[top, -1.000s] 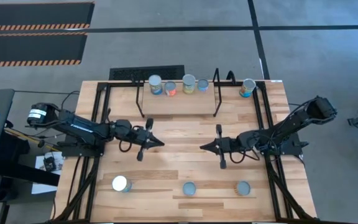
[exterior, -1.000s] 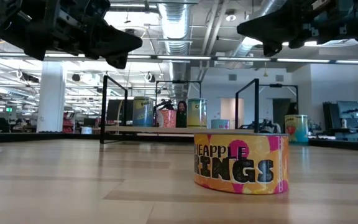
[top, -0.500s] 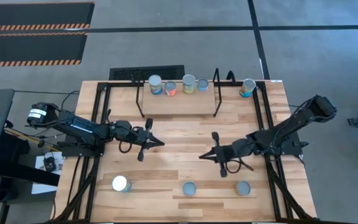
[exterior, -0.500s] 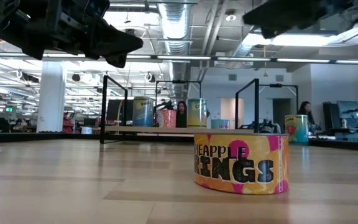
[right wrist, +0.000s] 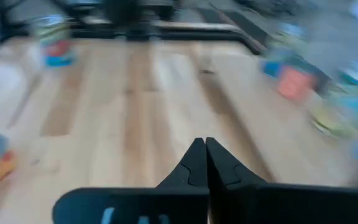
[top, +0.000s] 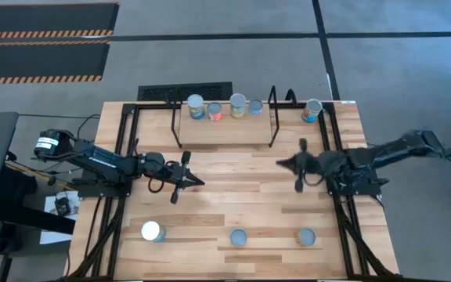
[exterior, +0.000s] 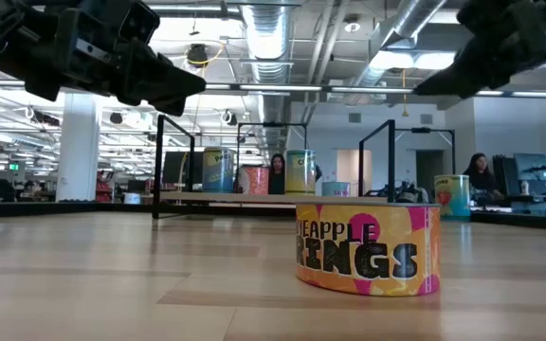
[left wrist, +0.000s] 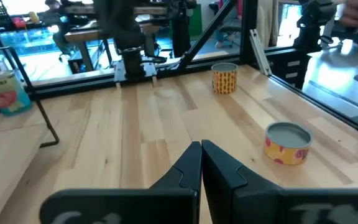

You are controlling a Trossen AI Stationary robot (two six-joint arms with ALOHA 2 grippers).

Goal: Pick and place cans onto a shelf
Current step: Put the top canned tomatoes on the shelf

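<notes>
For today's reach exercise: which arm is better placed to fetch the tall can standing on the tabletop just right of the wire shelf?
The right arm, probably. Its hand hovers shut on that side, near the blue-labelled silver-topped can. The left hand, also shut, hangs across the table, with the black wire and wood shelf between.

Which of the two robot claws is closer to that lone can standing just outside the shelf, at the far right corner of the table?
The right. The right gripper hangs over the table just short of the lone can; the left gripper is left of the table's middle, on the other side of the shelf.
</notes>
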